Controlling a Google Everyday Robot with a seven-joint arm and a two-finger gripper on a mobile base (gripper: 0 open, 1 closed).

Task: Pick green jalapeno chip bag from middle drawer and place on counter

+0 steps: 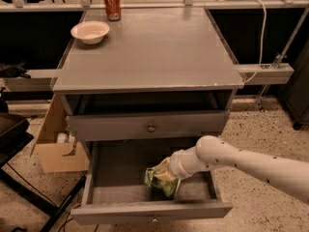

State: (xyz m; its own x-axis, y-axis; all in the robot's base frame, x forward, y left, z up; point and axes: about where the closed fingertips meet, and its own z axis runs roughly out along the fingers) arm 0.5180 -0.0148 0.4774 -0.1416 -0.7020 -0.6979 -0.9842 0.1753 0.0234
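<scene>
The green jalapeno chip bag [161, 181] is inside the pulled-out middle drawer [149, 211], right of its centre and tipped up on end. My gripper [167, 175] reaches in from the right at the end of the white arm [241, 161]. It is shut on the bag's upper right part, and most of the fingers are in view over the bag. The counter [154, 47] is the wide grey top above the drawers.
A pale bowl [90, 32] and a red soda can [112, 4] stand at the counter's back left. A closed drawer with a knob [150, 127] sits just above the open one. A cardboard box [55, 149] and a black frame [14, 134] are on the floor at left.
</scene>
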